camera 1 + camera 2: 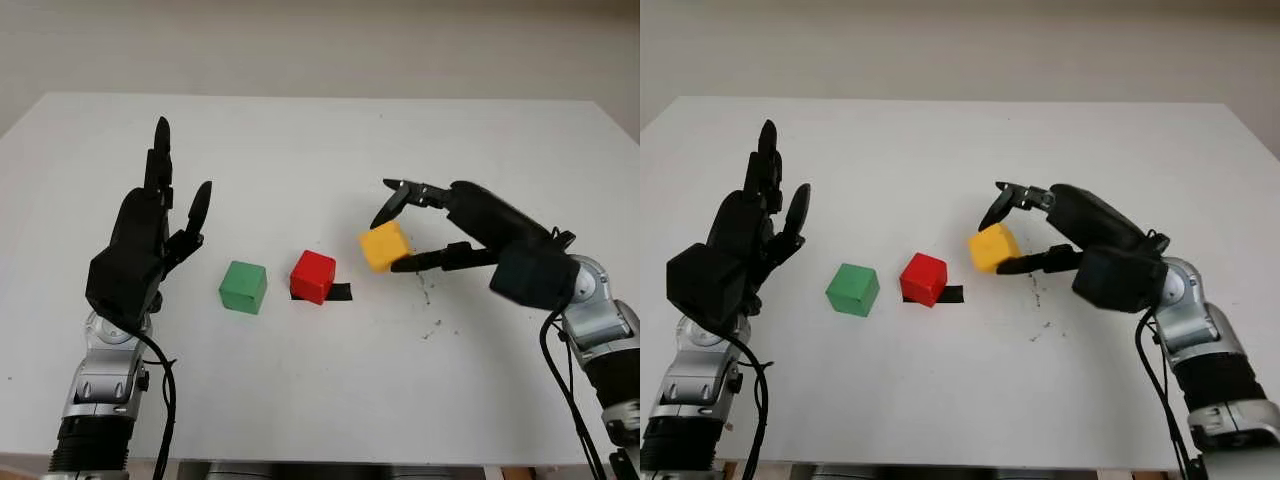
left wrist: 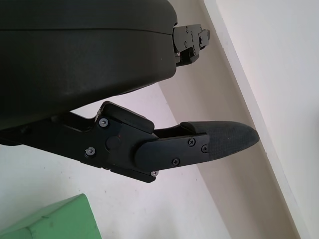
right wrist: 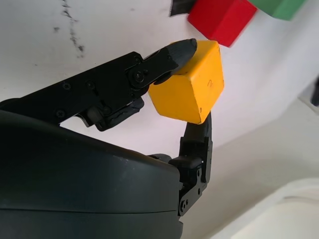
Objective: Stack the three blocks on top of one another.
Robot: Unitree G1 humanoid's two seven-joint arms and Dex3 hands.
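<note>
With our right hand [image 1: 420, 235] pinching the yellow block [image 1: 385, 246] by its corners above the table [image 1: 320, 400], just right of the red block [image 1: 313, 276], it could twist loose as we set it down, while our left hand [image 1: 150, 240] hangs open beside the green block [image 1: 243, 287].

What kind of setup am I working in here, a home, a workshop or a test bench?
Most likely a lab test bench: a bare white table against a plain wall, with nothing on it but coloured practice cubes and a strip of black tape as a marker.
</note>
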